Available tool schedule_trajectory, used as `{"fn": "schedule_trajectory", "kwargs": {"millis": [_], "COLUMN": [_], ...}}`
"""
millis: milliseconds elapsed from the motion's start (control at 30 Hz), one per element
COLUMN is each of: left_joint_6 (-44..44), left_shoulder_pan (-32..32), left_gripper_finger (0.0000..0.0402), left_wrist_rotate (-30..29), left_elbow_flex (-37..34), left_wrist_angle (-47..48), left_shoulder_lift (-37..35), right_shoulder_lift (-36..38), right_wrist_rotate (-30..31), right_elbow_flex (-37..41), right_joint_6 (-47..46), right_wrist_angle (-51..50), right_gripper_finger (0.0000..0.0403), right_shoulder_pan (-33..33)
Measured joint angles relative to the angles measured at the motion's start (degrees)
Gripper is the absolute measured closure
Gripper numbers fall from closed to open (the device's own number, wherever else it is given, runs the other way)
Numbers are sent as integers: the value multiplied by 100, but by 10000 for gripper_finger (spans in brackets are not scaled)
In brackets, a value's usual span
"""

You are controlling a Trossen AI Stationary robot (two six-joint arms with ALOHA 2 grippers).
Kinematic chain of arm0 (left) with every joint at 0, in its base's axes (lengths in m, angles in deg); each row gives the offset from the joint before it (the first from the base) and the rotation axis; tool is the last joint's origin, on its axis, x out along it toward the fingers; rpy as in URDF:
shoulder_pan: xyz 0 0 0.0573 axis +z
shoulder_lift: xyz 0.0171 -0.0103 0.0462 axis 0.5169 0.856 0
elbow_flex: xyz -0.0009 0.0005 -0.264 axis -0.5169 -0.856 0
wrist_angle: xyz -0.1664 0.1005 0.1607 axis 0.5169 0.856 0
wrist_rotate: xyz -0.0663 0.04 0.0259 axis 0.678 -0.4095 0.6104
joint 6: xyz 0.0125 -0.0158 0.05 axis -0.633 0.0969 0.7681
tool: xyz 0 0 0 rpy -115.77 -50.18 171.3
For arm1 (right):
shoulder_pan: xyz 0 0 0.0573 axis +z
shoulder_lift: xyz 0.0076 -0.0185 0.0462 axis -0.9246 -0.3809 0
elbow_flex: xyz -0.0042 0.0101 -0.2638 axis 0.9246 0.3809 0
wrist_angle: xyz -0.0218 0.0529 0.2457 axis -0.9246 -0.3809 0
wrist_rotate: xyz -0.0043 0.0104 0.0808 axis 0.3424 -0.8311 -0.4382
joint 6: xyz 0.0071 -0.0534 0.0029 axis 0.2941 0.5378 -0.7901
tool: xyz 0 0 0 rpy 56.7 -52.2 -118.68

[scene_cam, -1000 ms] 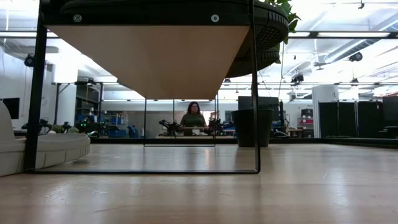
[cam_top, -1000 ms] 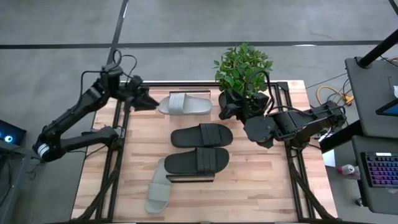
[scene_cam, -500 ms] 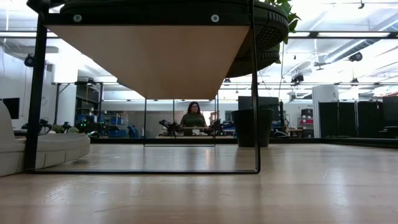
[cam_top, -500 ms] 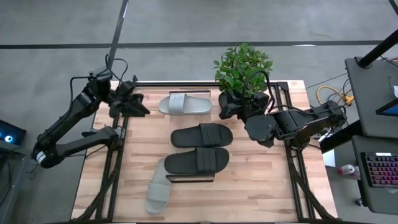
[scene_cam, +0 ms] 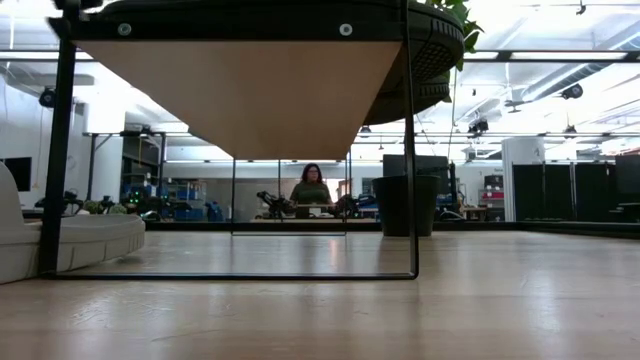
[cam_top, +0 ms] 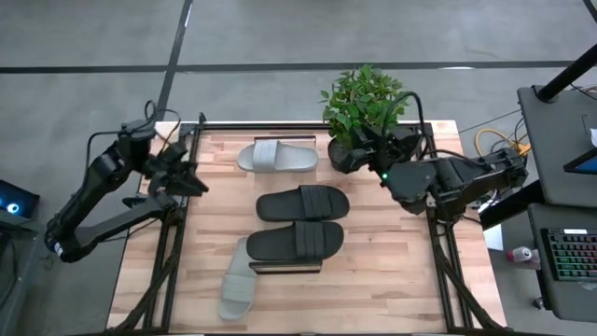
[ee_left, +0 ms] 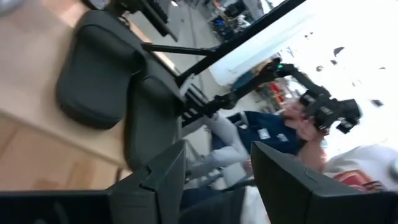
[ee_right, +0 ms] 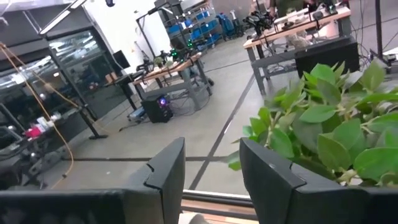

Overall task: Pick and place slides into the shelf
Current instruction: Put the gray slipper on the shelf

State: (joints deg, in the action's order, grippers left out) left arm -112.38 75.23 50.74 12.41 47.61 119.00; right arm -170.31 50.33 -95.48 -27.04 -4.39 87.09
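Left claw (cam_top: 191, 182) pulled back to table edge, open, empty

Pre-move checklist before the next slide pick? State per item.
1. Left hand empty: ok, fingers apart, nothing between them, at the table's left edge.
2. Right hand empty: ok, open, up by the plant.
3. Black slides shelved: cannot tell from above; the low view shows dark soles on the shelf.
4. Grey slide at the far edge reachable: ok, flat, nothing on it.
5. Second grey slide reachable: cannot tell, it lies at an angle by the shelf's near left corner.
6. Path clear: ok, no arm over the slides.
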Motion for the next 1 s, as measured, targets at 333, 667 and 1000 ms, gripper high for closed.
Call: {"fn": "schedule_trajectory", "kwargs": {"millis": [333, 667, 1000], "left_joint_6": [522, 1872, 2768], "left_shoulder_pan": [-487, -592, -1530], "left_gripper_finger": [235, 235, 235], "left_wrist_rotate": [-1171, -1952, -3391], "left_elbow_flex": [321, 2209, 3633], "left_wrist_angle": [299, 183, 694], "left_shoulder_lift": [45, 1255, 2336], "right_shoulder_lift": [75, 75, 79], "right_wrist_rotate": [-231, -252, -250], "right_elbow_flex": [0, 0, 0], "right_joint_6": [304, 302, 390], "right_wrist_angle": [-2, -1, -4], "right_gripper_finger": [259, 259, 259], "right_shoulder_pan": [0, 0, 0]}}
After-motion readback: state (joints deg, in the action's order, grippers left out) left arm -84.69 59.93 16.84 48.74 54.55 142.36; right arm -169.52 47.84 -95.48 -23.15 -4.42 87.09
